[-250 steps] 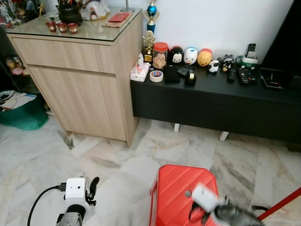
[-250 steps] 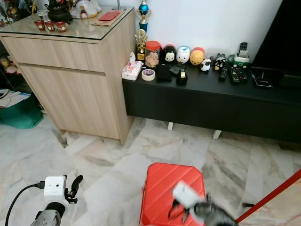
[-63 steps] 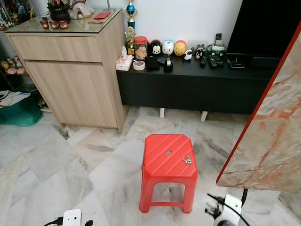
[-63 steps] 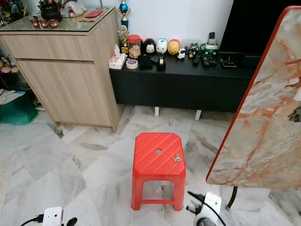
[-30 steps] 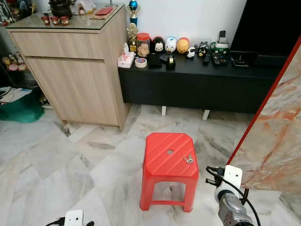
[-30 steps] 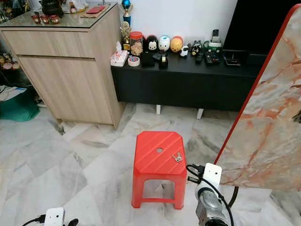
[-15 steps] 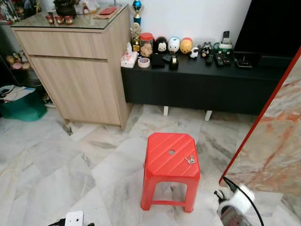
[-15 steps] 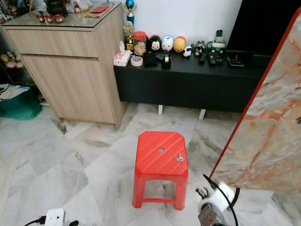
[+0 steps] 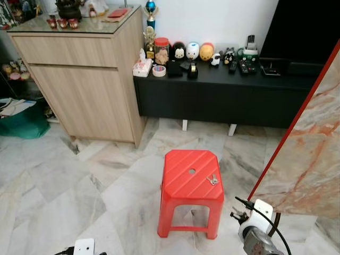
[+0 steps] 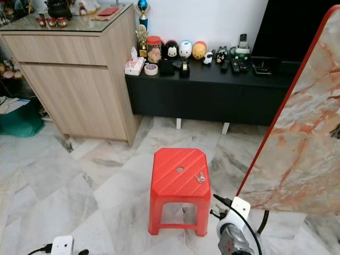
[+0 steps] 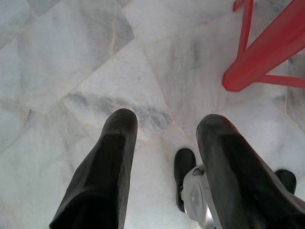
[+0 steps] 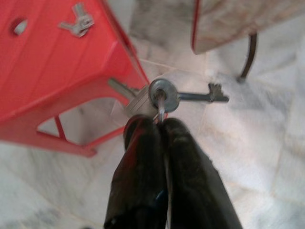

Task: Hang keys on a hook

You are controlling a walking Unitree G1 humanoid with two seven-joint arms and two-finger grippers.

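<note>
The right gripper [image 12: 159,125] is clenched on the ring of a bunch of keys [image 12: 164,94], which fan out past its fingertips, low beside the red stool [image 9: 191,183], so the pick-up looks done. A second set of keys [image 9: 212,179] lies on the stool's seat, and a hook can be made out on the marble-patterned board, so hanging the keys is all left. The left gripper [image 11: 164,138] hangs idle with its fingers spread over the marble floor [image 9: 64,191], holding nothing.
</note>
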